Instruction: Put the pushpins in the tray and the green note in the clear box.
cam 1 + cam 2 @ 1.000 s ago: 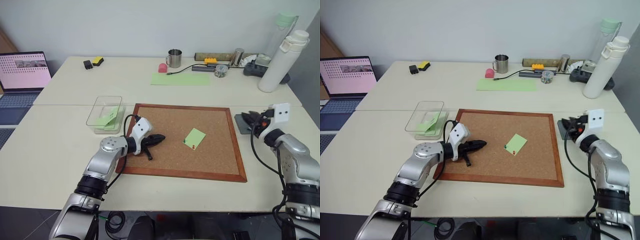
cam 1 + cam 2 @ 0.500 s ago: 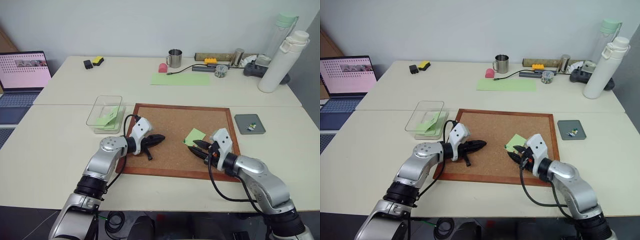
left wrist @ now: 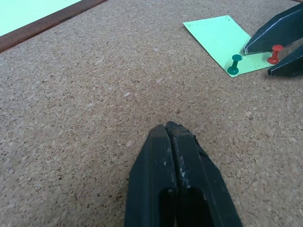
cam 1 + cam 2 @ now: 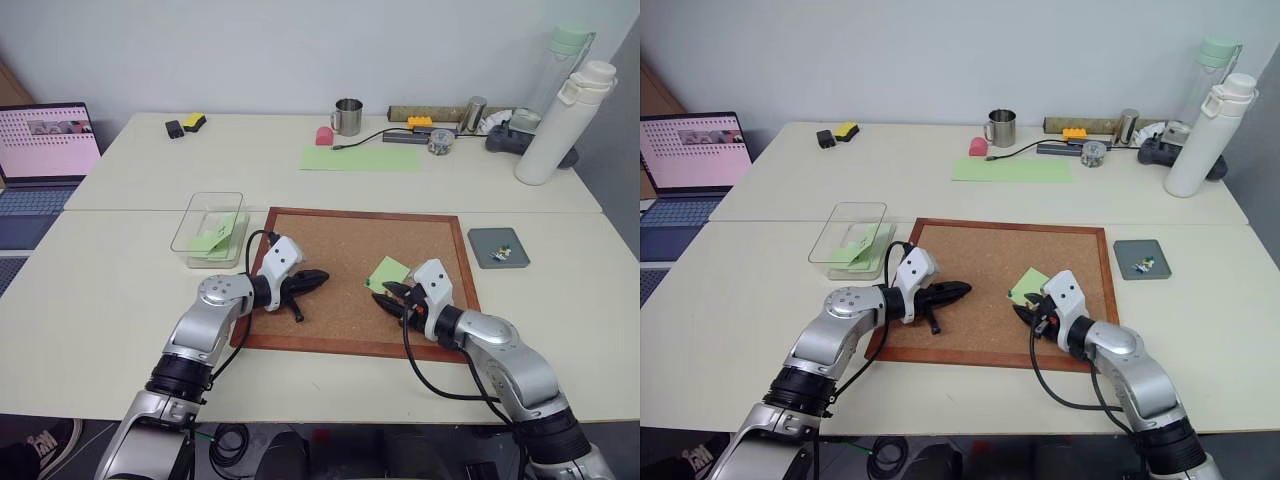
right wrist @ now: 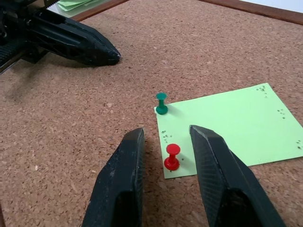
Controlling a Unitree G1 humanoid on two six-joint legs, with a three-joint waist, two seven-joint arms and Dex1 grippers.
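The green note (image 4: 391, 270) lies on the cork board, held down at two corners by a green pushpin (image 5: 162, 103) and a red pushpin (image 5: 172, 157). My right gripper (image 5: 166, 135) is open and low over the board, one finger on each side of the red pushpin without touching it. My left gripper (image 4: 322, 274) is shut and empty, resting on the cork a hand's width left of the note. At the far right is the dark grey tray (image 4: 487, 240) with a few small pins in it. The clear box (image 4: 213, 194), left of the board, holds green notes.
The wood-framed cork board (image 4: 300, 225) fills the table's middle. A laptop (image 4: 45, 150) stands at the far left. Along the back are a metal mug (image 4: 348, 116), a large pale green sheet (image 4: 358, 158), a cable and a tall white bottle (image 4: 555, 120).
My right arm swung from the tray at the right over to the cork board and down to the note, and is still moving slowly. The left arm has not moved.
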